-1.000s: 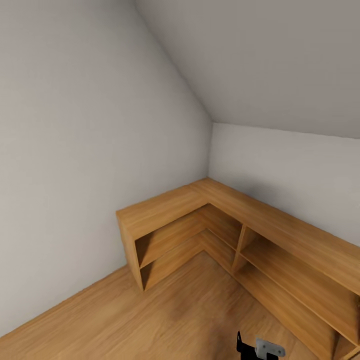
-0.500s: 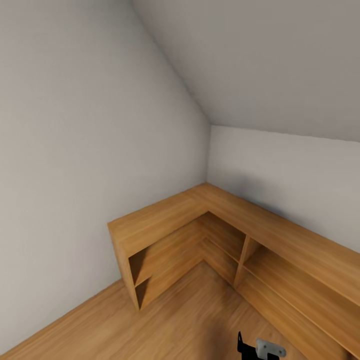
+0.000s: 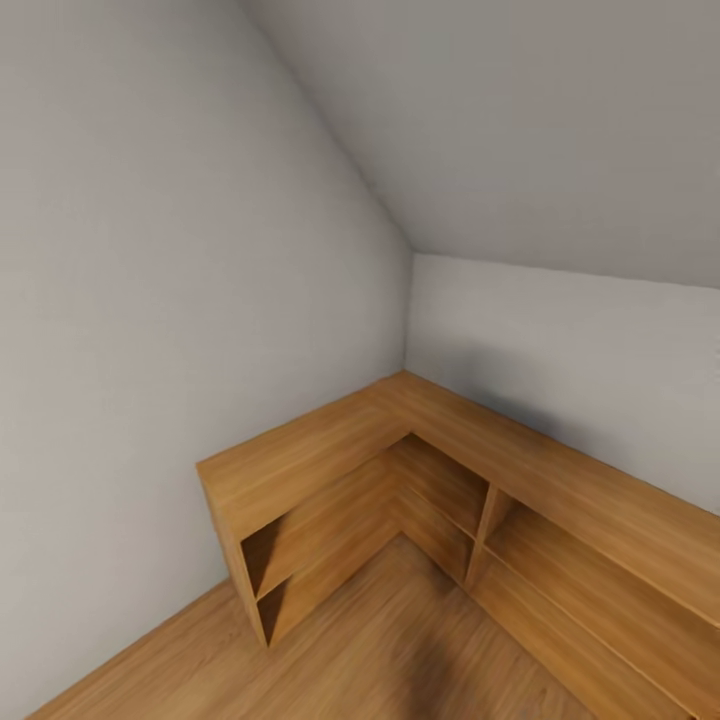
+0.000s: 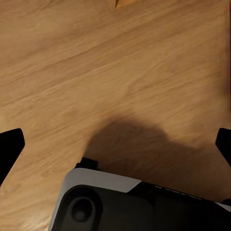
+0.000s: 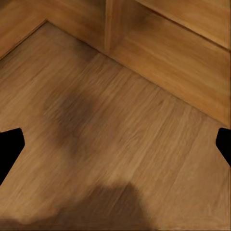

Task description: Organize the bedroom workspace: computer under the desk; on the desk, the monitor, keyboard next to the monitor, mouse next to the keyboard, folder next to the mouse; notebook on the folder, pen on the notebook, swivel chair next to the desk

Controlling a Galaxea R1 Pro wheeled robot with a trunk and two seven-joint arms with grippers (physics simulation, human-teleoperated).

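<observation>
The desk, the swivel chair and the other task things are out of view. My left gripper (image 4: 115,149) hangs open over bare wooden floor (image 4: 120,72), its black fingertips (image 4: 9,149) far apart with nothing between them. A grey and black part of my own body (image 4: 110,202) lies below it. My right gripper (image 5: 115,149) is also open and empty above the floor, close to the foot of a wooden shelf unit (image 5: 163,43).
A low L-shaped light wooden shelf unit (image 3: 330,440) with open compartments fills the room corner ahead. Grey walls (image 3: 150,300) and a sloped ceiling rise behind it. Wooden floor (image 3: 400,640) stretches in front of the unit.
The whole head picture has shifted: the camera has moved, the shelf unit now sits lower and further left. The gripper part at the bottom edge has left the picture.
</observation>
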